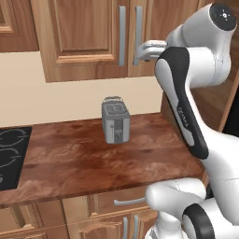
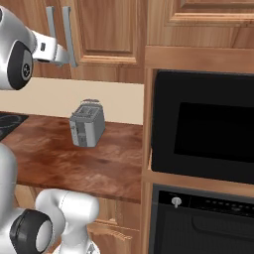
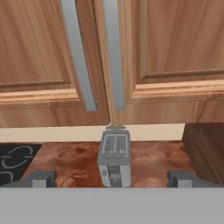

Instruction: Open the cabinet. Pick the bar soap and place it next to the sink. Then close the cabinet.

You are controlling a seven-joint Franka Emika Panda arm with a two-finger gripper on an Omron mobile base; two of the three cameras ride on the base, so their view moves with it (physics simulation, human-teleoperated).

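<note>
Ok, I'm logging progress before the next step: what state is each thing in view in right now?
cabinet: both doors shut, handles side by side.
gripper: open, holding nothing, at the right door's handle but not closed on it.
toaster: upright on the counter, slots empty.
cooktop: no pan on it.
oven: door shut, window dark.
drawer: shut.

Even, soft, sharp rendered light

**Layout from my seat**

In my left base view, the cabinet (image 1: 88, 37) hangs upper centre; the toaster (image 1: 115, 120) sits mid-frame on the counter (image 1: 84, 161), with the cooktop (image 1: 11, 156) at left edge and the gripper (image 1: 140, 53) by the handles.
</note>
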